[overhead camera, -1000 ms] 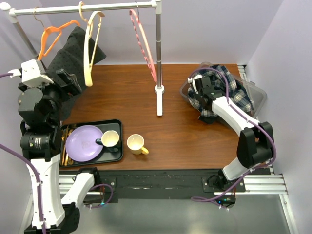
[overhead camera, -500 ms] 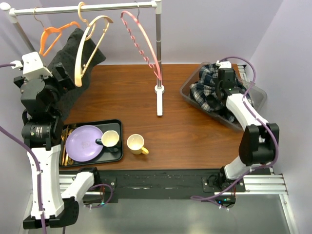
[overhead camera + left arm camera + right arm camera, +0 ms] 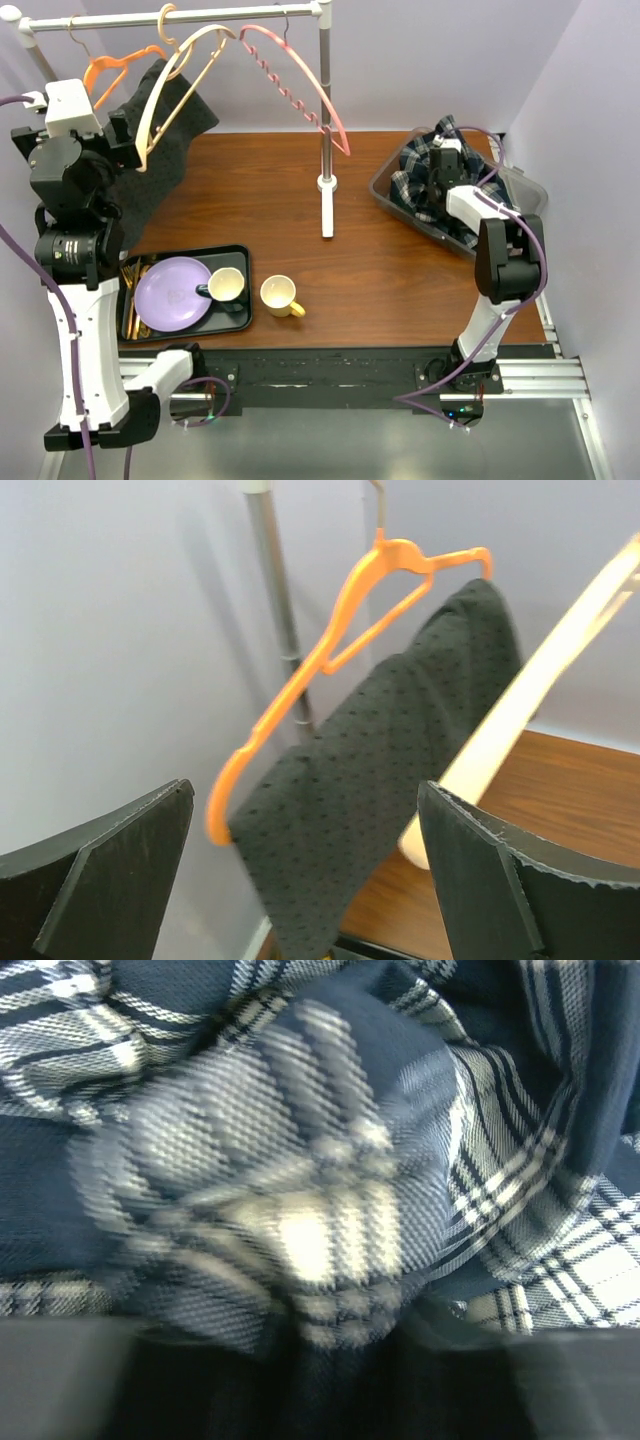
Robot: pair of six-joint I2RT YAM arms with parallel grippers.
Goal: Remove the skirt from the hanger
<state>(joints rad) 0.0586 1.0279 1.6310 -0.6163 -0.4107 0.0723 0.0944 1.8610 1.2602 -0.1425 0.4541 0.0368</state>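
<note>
Skirt: dark dotted cloth, draped on the orange hanger at the left end of the rail; not yet off.
Left pincer: wide, facing the skirt, nothing between its fingers.
Right pincer: down in the plaid cloth in the bin; view blurred, I cannot tell its opening.
Risk 1: I judge a hard pull could drag the hanger off the rail with the skirt, since the cloth wraps its arm.
Risk 2: the cream hanger crosses the skirt and may snag as I close.
Change: against a second ago, the cream and pink hangers have turned; my left wrist sits higher, nearer the rail; the right pincer is further back in the bin.
</note>
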